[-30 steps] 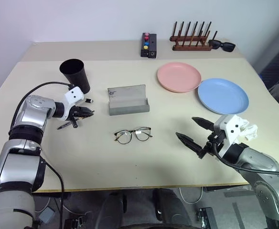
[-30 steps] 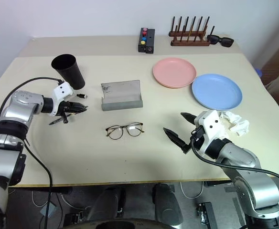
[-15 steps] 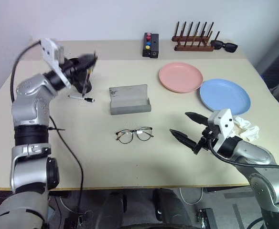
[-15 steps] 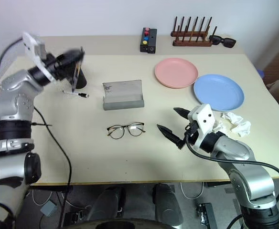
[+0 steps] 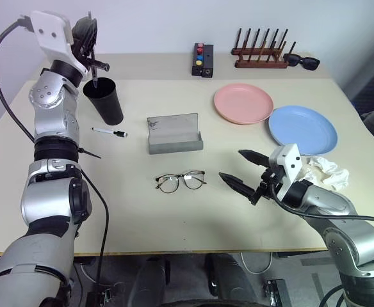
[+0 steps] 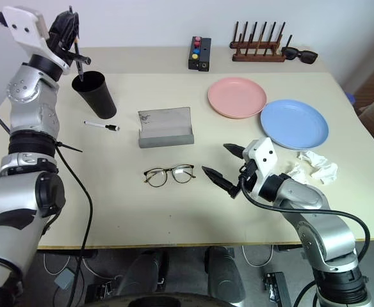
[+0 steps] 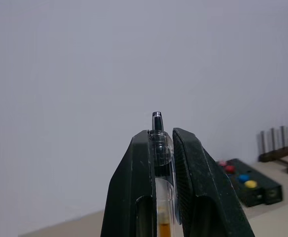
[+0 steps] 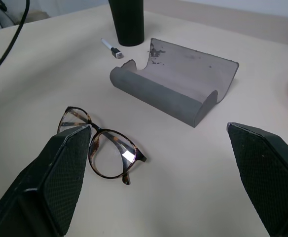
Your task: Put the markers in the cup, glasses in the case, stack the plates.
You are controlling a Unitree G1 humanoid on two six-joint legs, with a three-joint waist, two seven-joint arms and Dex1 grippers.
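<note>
head views: the left gripper (image 5: 89,39) is raised above the black cup (image 5: 104,101) at the table's (image 5: 110,211) far left, its fingers clamped on a dark pen (image 5: 93,70) that hangs tip-down over the cup's mouth. the white pen (image 5: 109,132) with a black cap lies on the table just in front of the cup. the grey case (image 5: 174,135) sits open in the middle, lid standing up, and the glasses (image 5: 180,181) lie in front of it, lenses toward the robot, apart from the case. the pink plate (image 5: 243,103) and the blue plate (image 5: 301,128) lie side by side on the right, rims nearly touching, not stacked. the right gripper (image 5: 239,170) hovers low over the table just right of the glasses, fingers spread wide, holding nothing. crumpled white paper (image 5: 325,171) lies near the blue plate. at the far edge stand a button box (image 5: 202,59), a wooden rack (image 5: 260,56) with dark pegs, and sunglasses (image 5: 300,61).

left wrist view: the two fingers (image 7: 195,168) press on the pen (image 7: 159,148) between them, its end sticking out past the tips, a pale wall behind. the button box (image 7: 245,185) and the rack (image 7: 282,148) show at one side.

right wrist view: the fingers (image 8: 65,173) stand far apart with nothing between. ahead lie the glasses (image 8: 102,150), then the open case (image 8: 176,91), then the cup (image 8: 126,22) with the white pen (image 8: 109,49) close by it.
</note>
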